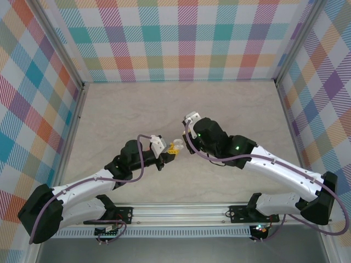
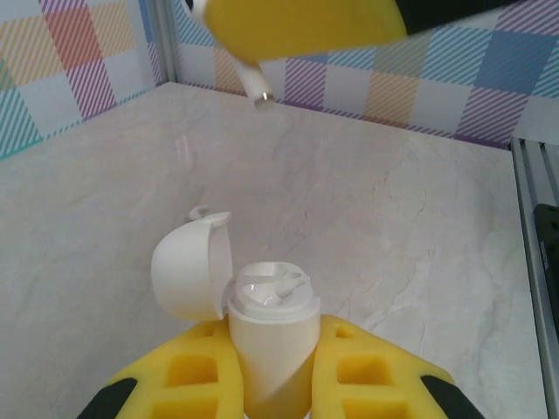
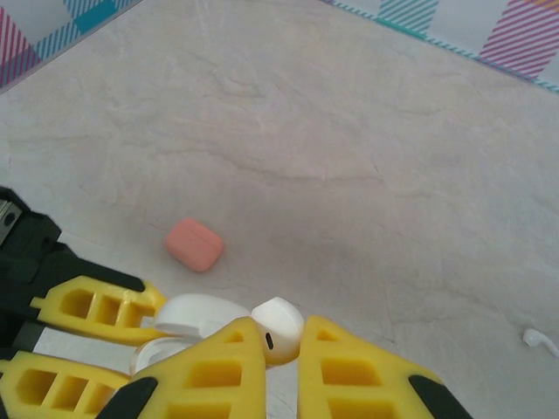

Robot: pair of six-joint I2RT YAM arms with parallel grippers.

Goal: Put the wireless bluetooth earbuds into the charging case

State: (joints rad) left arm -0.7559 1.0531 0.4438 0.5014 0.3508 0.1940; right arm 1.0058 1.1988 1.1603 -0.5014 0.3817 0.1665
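White earbud pinched in right gripper (case beside).

A pale, marble-veined table is enclosed at its far, left and right edges by pastel plaid panels joined by metal posts. An aluminium rail runs along its near edge. Lighting is even.

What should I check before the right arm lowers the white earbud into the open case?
1. The white case clamped in the left gripper: ok.
2. The lid open: ok.
3. The white earbud pinched in the right gripper: ok.
4. Earbud lined up over a free socket: cannot tell.
5. The loose earbud and the pink case on the table, away from the grippers: ok.
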